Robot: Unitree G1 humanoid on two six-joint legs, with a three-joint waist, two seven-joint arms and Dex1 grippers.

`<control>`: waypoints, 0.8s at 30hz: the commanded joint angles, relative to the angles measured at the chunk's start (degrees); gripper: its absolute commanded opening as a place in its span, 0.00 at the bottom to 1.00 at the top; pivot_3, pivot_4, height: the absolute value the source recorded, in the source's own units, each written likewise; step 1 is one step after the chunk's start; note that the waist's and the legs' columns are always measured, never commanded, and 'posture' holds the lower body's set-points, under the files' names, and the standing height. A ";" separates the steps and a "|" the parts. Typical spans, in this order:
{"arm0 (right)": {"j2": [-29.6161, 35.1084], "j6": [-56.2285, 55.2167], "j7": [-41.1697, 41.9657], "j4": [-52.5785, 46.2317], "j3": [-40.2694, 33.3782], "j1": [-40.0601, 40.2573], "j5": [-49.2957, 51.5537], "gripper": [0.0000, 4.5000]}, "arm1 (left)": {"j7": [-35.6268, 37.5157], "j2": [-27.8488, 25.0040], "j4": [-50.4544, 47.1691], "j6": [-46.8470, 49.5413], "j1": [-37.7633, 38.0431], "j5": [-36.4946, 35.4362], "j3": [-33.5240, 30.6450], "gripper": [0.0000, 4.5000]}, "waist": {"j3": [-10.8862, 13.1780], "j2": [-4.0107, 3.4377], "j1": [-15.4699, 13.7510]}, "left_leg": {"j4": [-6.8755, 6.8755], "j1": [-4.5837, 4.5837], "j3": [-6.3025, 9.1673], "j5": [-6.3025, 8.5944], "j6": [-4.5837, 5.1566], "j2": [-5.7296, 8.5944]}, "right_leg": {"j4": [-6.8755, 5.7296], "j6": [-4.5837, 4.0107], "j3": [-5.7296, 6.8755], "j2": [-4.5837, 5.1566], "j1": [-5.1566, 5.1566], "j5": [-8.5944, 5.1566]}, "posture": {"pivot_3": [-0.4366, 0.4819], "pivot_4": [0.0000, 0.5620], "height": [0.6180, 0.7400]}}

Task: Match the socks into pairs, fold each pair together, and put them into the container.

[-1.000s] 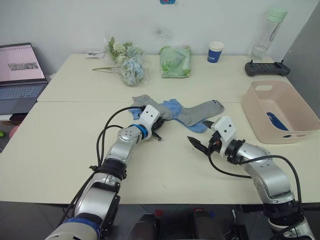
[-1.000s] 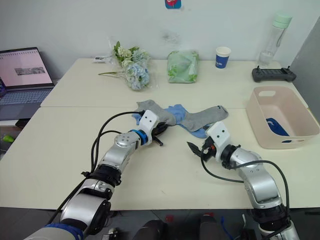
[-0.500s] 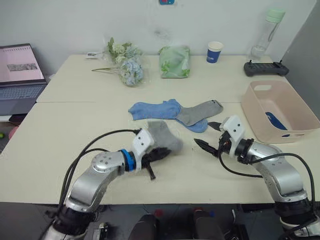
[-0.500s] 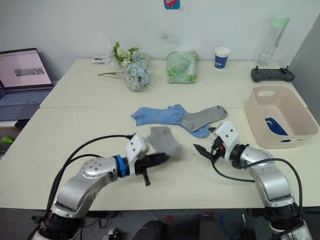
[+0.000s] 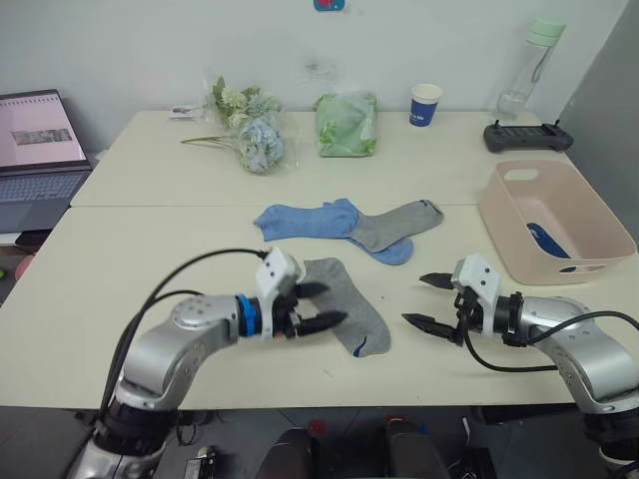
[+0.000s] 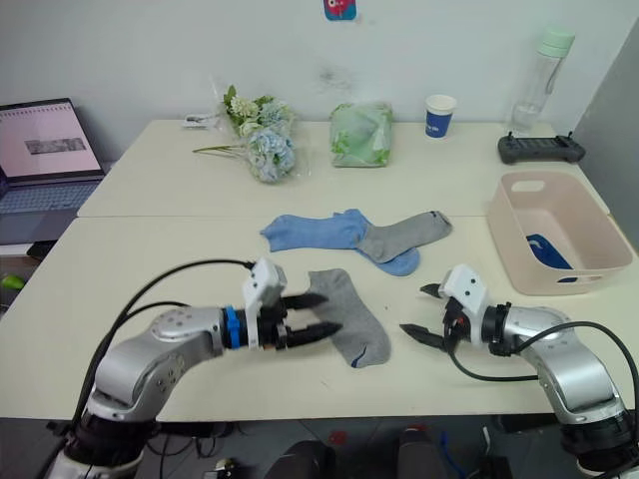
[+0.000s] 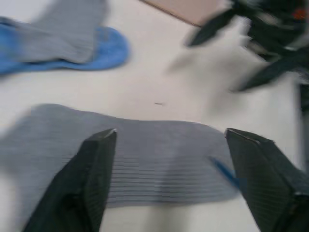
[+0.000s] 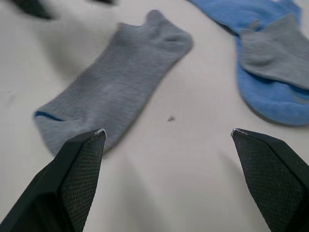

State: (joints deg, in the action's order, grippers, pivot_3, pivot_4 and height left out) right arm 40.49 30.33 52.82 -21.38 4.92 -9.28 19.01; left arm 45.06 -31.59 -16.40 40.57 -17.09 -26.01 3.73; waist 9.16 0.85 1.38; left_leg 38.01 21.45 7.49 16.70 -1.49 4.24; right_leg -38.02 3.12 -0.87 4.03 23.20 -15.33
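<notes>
A grey sock (image 5: 351, 311) lies flat on the table's near middle, its cuff end right in front of my left gripper (image 5: 314, 305), which is open and holds nothing. The left wrist view has that sock (image 7: 145, 159) stretched across between the fingers (image 7: 94, 179). My right gripper (image 5: 427, 300) is open and empty, to the right of the sock and apart from it. Farther back lie a light blue sock (image 5: 300, 219) and a second grey sock (image 5: 401, 221) over another light blue sock (image 5: 395, 252). The pink container (image 5: 519, 222) stands at the right with a dark blue sock (image 5: 544, 239) inside.
Along the back of the table are a bunch of flowers (image 5: 250, 130), a green bag (image 5: 348, 123), a blue paper cup (image 5: 425, 104), a clear bottle (image 5: 527, 68) and a black controller (image 5: 528, 136). A laptop (image 5: 40, 145) sits at the far left.
My left gripper has pulled a grey sock from the pile to the near side of the table, laid it flat and opened. My right gripper has drawn back to the right, still open.
</notes>
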 commanded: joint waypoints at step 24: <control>-1.62 -18.67 6.80 6.01 13.62 -2.62 -11.85 0.00 | -0.71 3.06 17.40 -12.98 -2.79 10.57 1.49 0.05 | 0.01 0.01 -0.06 | 0.02 0.04 0.03 0.01 0.00 0.05 | 0.00 0.03 -0.02 0.11 0.08 -0.02 | 0.48 0.27 1.00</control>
State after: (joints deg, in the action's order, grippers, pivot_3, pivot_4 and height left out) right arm 39.12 12.76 59.70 -14.82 19.35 -11.92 6.79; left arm 43.83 -27.97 2.32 28.13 -19.83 -15.36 5.80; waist 9.17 0.86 1.32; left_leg 38.03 21.49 7.51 16.71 -1.49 4.29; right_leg -38.02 3.15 -0.90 4.14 23.28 -15.34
